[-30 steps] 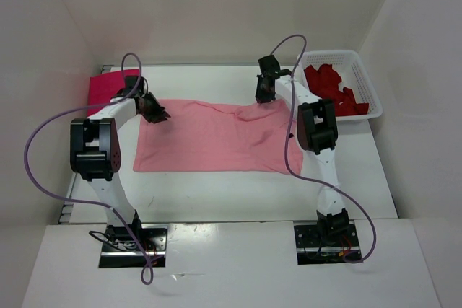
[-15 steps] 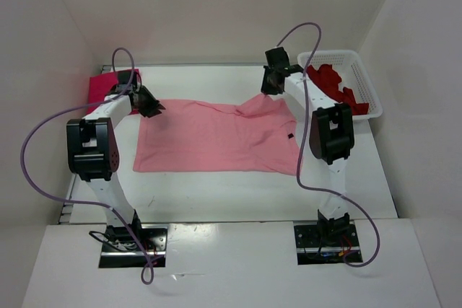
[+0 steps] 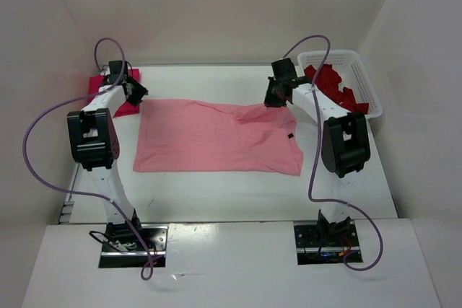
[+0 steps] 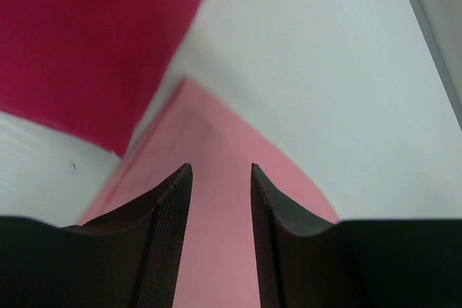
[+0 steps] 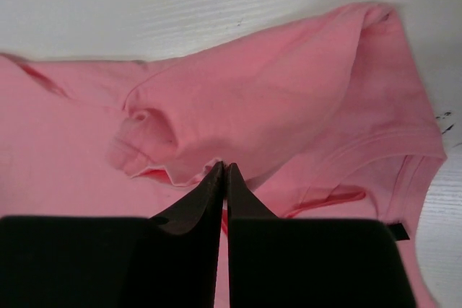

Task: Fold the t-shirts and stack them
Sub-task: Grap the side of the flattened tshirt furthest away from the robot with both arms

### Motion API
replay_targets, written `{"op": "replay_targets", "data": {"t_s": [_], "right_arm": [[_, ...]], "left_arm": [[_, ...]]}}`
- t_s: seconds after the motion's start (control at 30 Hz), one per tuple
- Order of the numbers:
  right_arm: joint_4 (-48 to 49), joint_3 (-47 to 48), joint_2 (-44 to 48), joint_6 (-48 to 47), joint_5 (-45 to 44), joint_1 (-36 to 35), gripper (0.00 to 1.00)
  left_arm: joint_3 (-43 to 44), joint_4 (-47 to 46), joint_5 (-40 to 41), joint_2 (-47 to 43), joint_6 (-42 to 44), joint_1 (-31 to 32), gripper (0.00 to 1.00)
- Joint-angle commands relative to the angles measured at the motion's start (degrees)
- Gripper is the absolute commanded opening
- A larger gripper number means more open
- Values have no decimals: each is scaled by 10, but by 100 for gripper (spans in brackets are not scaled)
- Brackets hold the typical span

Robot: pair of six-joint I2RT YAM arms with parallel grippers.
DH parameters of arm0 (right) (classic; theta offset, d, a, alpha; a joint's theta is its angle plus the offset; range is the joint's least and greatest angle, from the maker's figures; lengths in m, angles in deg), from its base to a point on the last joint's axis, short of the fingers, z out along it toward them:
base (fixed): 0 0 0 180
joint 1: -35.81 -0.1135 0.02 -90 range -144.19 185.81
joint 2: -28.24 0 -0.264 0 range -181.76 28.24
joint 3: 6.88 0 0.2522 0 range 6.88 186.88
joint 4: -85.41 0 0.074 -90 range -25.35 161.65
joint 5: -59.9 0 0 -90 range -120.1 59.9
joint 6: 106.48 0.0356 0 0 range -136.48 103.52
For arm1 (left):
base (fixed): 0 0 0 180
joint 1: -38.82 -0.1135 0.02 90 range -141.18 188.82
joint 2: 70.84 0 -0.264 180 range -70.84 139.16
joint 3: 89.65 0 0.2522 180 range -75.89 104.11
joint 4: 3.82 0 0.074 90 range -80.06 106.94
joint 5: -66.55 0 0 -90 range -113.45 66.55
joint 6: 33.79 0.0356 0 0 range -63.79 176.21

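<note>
Right wrist: t-shirt point(image 5: 289, 91) at right end effector point(image 5: 223, 167)

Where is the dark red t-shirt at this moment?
In the top view, the dark red t-shirt lies in the white basket at the far right, near the right gripper.

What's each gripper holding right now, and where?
Right gripper looks pinched on the light pink t-shirt at its folded sleeve hem; left gripper open, holding nothing.
</note>
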Motion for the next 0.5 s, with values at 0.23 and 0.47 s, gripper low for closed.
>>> {"op": "replay_targets", "data": {"t_s": [0.23,0.47], "right_arm": [[49,-38,66,15,37,0,5],[65,-50,71,15,43,5,5]], "left_arm": [[131,72,148,106,49,26,43],[167,100,161,137,67,31,45]]}}
